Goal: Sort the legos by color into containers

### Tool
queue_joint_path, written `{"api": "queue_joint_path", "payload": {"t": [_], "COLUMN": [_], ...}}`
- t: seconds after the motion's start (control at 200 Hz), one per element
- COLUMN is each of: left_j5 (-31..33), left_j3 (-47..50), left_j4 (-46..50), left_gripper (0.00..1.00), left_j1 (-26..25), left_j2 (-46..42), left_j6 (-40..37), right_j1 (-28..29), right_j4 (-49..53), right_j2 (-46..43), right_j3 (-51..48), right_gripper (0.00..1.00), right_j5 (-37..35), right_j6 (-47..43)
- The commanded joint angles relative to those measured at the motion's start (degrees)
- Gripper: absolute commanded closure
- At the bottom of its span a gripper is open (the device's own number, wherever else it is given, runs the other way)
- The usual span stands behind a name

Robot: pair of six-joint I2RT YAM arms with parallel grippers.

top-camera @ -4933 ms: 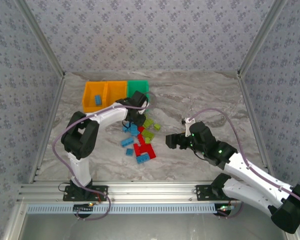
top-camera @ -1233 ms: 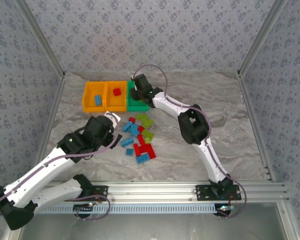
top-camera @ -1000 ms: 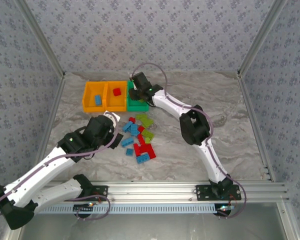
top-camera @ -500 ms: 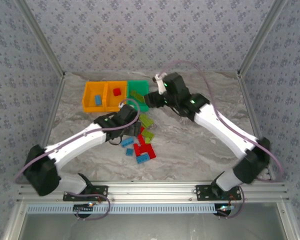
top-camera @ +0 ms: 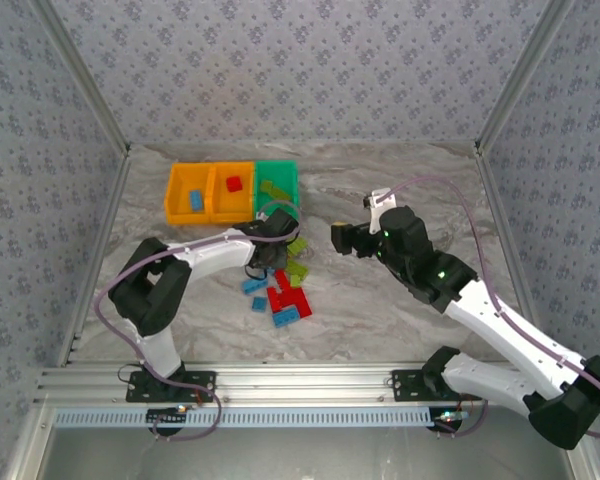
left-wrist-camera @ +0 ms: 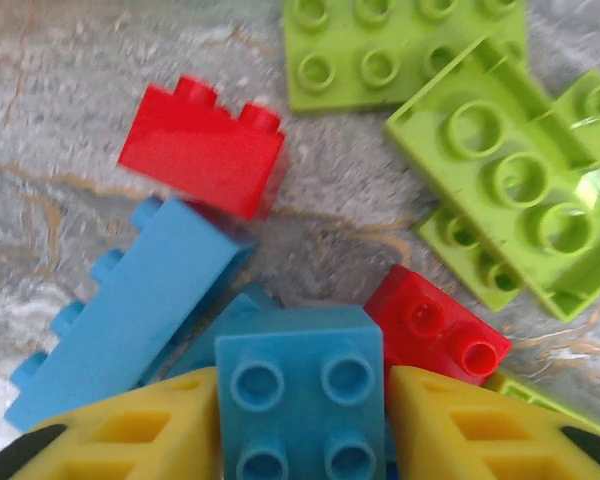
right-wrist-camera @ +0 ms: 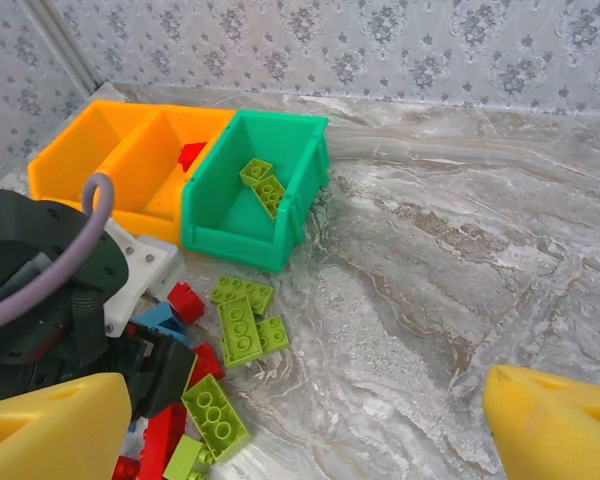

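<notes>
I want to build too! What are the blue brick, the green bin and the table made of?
The blue brick: hard plastic by the look, smooth with crisp moulded studs. The green bin: plastic too, thin even walls, slight gloss. The table: grey veined like marble, but possibly a printed surface; I cannot tell.

Left arm (top-camera: 195,255): elbow folded back above its base, forearm reaching right, wrist pitched down. Left hand (top-camera: 268,248) is low; in the wrist view its yellow fingers (left-wrist-camera: 130,435) sit against both sides of a blue brick (left-wrist-camera: 300,385), apparently pinching it. Right arm (top-camera: 500,320): elbow swung out far right, forearm angled back up and left. Right hand (top-camera: 342,238) is held above the bench (top-camera: 410,190), pointing left, with its fingers (right-wrist-camera: 50,430) spread wide apart.
</notes>
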State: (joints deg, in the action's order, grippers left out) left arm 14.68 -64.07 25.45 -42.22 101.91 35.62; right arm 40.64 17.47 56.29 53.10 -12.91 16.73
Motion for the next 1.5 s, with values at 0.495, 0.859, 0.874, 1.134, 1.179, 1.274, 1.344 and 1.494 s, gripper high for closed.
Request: {"api": "queue_joint_path", "payload": {"t": [0.495,0.859,0.874,1.134,1.179,1.274,1.344,1.494], "left_j5": [6.33,6.5,6.19,2.8,2.33,1.72,1.52,0.91], "left_j3": [-0.19,-11.08,-11.9,-30.82,-31.43,-31.64,-32.28,-30.74], "left_j4": [3.0,-9.21,-9.66,-3.01,-3.57,-4.96,-4.11,-4.14], "left_gripper": [0.68,0.69,0.69,0.69,0.68,0.63,0.55,0.46], "left_j1": [0.41,27.19,28.19,35.65,36.12,36.67,36.93,36.92], "left_j2": [-14.53,-8.47,-7.51,14.17,15.41,16.86,17.62,15.15], "left_j6": [-4.19,-15.35,-15.62,-15.84,-16.15,-17.22,-17.62,-17.78], "right_j1": [0.56,8.49,8.71,10.11,10.39,10.76,10.84,10.94], "right_j4": [-2.15,1.52,1.73,3.54,4.03,4.18,3.63,2.42], "right_j2": [3.64,9.01,9.15,8.84,8.67,8.01,7.72,8.04], "right_j3": [0.28,1.61,1.64,2.32,2.51,1.95,0.97,0.12], "right_gripper": [0.06,0.06,0.06,0.05,0.05,0.05,0.05,0.05], "right_j5": [1.23,9.6,9.45,8.27,8.06,7.21,6.78,6.99], "right_j6": [3.1,3.29,3.23,3.92,3.92,4.07,4.26,4.88]}}
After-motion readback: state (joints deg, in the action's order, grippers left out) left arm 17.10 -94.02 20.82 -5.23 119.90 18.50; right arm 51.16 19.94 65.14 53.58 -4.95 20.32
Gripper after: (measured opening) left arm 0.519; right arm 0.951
